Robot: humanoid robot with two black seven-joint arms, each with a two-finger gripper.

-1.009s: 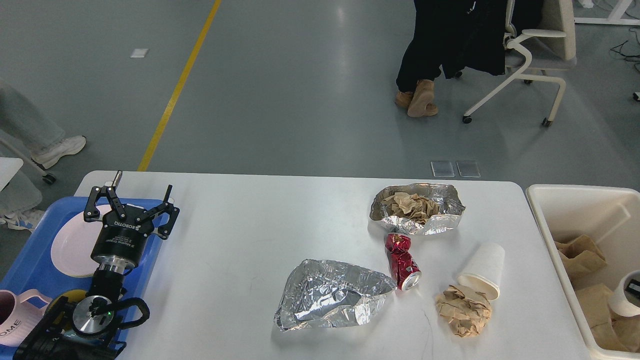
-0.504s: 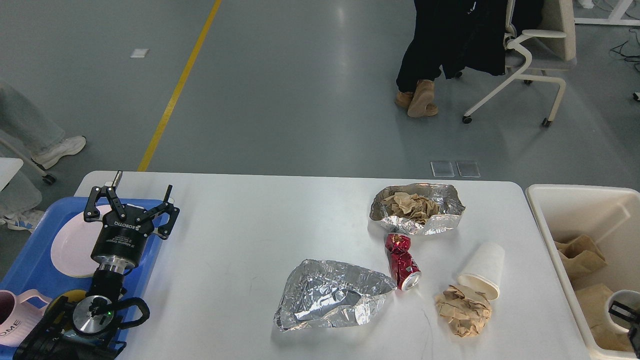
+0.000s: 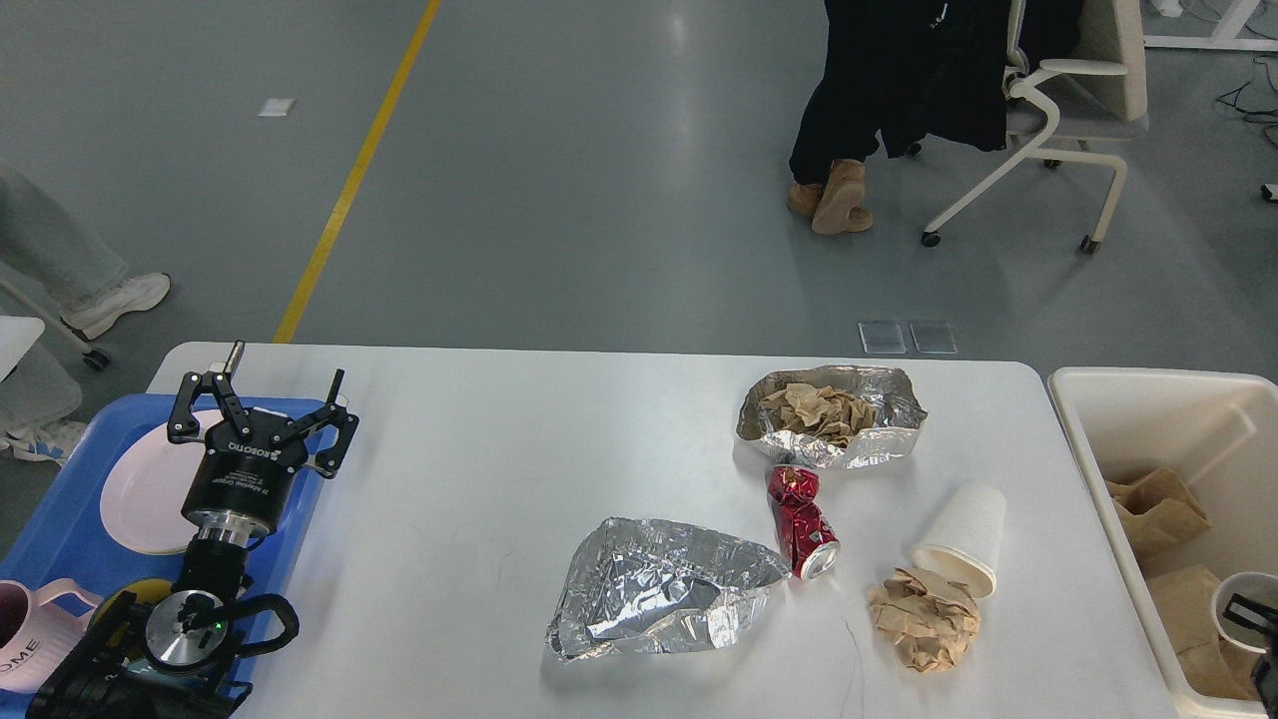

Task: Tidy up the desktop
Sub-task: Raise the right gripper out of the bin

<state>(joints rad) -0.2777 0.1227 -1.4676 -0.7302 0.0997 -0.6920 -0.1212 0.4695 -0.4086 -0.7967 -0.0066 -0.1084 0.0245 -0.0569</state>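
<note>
Currently my left gripper spread, empty | right gripper unreadable | risk: crushed can rolling across desktop if nudged.

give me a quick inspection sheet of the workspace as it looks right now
surface: white desktop, bare in its left part, litter in the middle and on the right
job's things: crushed red can lying down; paper cup on its side; brown paper wad touching the cup; empty foil sheet; foil tray holding crumpled paper
clutter: blue tray at left with pink plate and pink mug; cream bin at right with brown paper and a white cup
grippers: left gripper open, empty, over the tray; right gripper barely in view at the bin, state unclear
cables: black cables on the floor, far right
surroundings: seated person, office chair, yellow floor line
</note>
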